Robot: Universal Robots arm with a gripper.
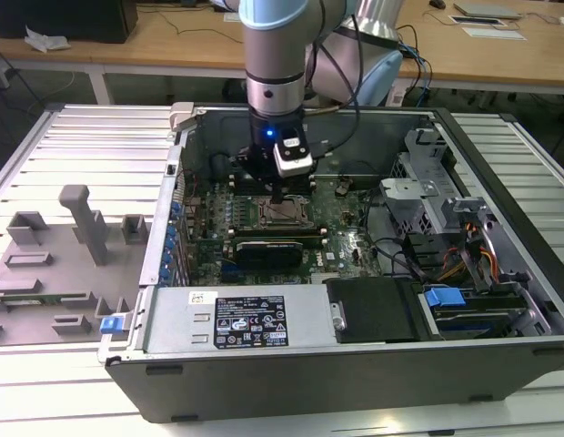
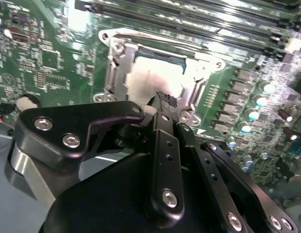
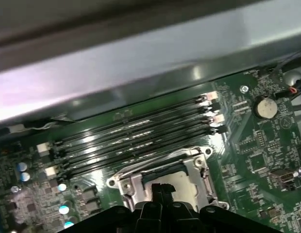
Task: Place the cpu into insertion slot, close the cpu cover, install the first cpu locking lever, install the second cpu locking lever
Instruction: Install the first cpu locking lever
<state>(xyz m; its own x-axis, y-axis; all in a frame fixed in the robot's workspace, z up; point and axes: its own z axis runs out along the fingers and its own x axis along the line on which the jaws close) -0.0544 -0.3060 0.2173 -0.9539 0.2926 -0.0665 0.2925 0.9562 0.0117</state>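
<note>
Pressed together over the square silvery-grey cpu [image 2: 153,80], black gripper [image 3: 162,190] fingers. Seated flat within the shiny metal-bordered insertion slot [image 3: 199,167], mid green motherboard [image 1: 341,228].

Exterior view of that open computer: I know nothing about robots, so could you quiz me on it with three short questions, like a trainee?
1. True or false: the gripper hangs outside the computer case.
2. In the first wrist view, what runs beside the chip socket? A) long black slots B) a fan C) a hand
3. Fill in: the circuit board is ___ in colour.
Key: 1 false, it is inside, over the chip socket. 2 A. 3 green.
</note>
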